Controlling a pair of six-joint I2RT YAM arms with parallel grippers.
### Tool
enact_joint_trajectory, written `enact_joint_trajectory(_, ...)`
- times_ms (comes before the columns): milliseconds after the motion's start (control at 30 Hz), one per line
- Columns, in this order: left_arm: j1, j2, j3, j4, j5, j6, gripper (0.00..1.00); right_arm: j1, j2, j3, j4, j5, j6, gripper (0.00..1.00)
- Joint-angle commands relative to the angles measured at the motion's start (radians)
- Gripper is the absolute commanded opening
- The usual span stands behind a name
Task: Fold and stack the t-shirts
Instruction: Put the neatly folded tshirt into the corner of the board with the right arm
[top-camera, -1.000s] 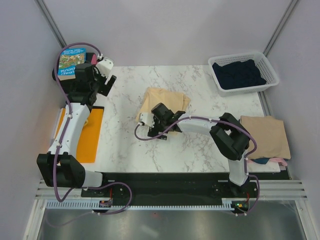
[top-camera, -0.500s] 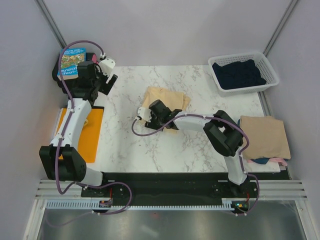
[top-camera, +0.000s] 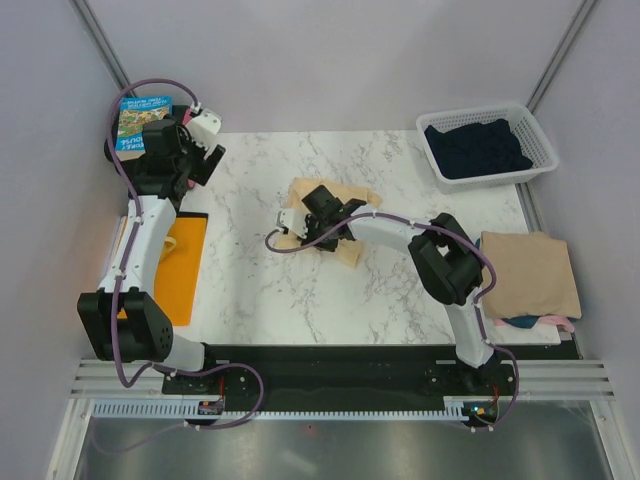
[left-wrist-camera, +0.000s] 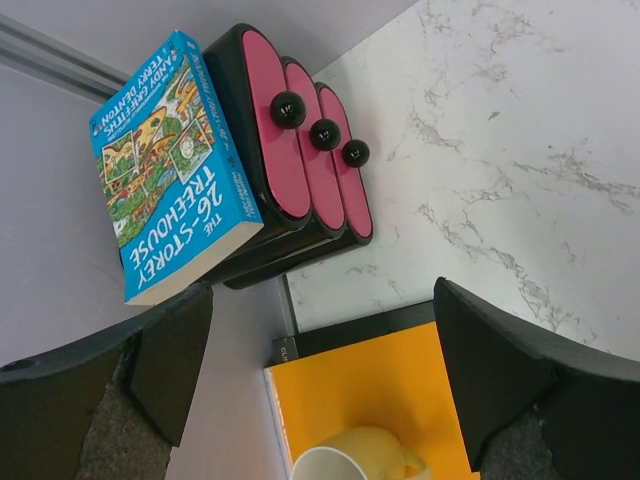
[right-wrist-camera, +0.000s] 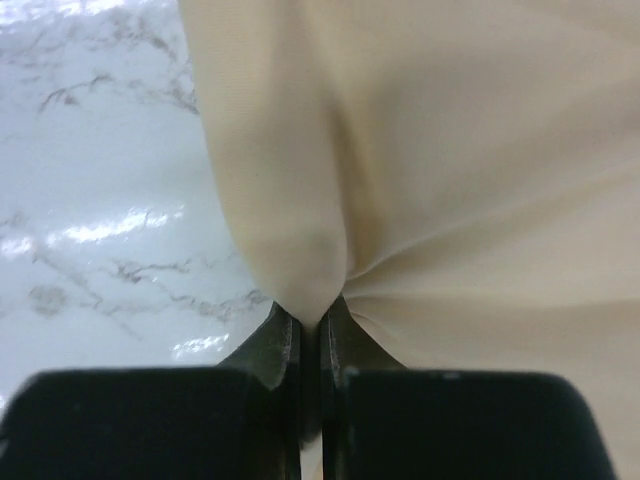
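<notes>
A pale yellow t-shirt (top-camera: 303, 190) lies crumpled in the middle of the marble table. My right gripper (top-camera: 312, 238) is down on its near left part and shut on a pinched fold of the cloth (right-wrist-camera: 450, 180); the jaws (right-wrist-camera: 310, 325) meet with cloth between them. A dark navy t-shirt (top-camera: 476, 148) fills the white basket (top-camera: 545, 150). A folded tan t-shirt (top-camera: 530, 272) lies at the right edge, with pink and navy cloth (top-camera: 548, 322) showing beneath it. My left gripper (top-camera: 210, 158) hovers open at the far left corner, holding nothing (left-wrist-camera: 322, 330).
An orange sheet (top-camera: 185, 280) lies at the table's left edge with a pale yellow mug (left-wrist-camera: 350, 460) on it. A blue book (left-wrist-camera: 170, 170) leans against black-and-pink holders (left-wrist-camera: 300, 150) in the back left corner. Walls close in on both sides.
My right gripper has shut on a fold of the pale yellow t-shirt and shifted slightly toward the back. The left gripper drifted a little left and stayed open.
</notes>
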Motion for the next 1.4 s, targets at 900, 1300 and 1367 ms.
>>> enact_joint_trajectory(900,0.019,-0.042,-0.001,0.062,0.140,-0.083,0.98,-0.380,-0.263,0.349,-0.502,0.125,-0.613,0.00)
enact_joint_trajectory(1300,0.021,-0.032,0.009,0.061,0.135,-0.073,0.98,-0.574,-0.301,0.309,-0.480,0.194,-0.641,0.00)
enact_joint_trajectory(1367,0.022,-0.024,0.018,0.061,0.137,-0.070,0.98,-0.583,-0.333,0.276,-0.485,0.177,-0.628,0.00)
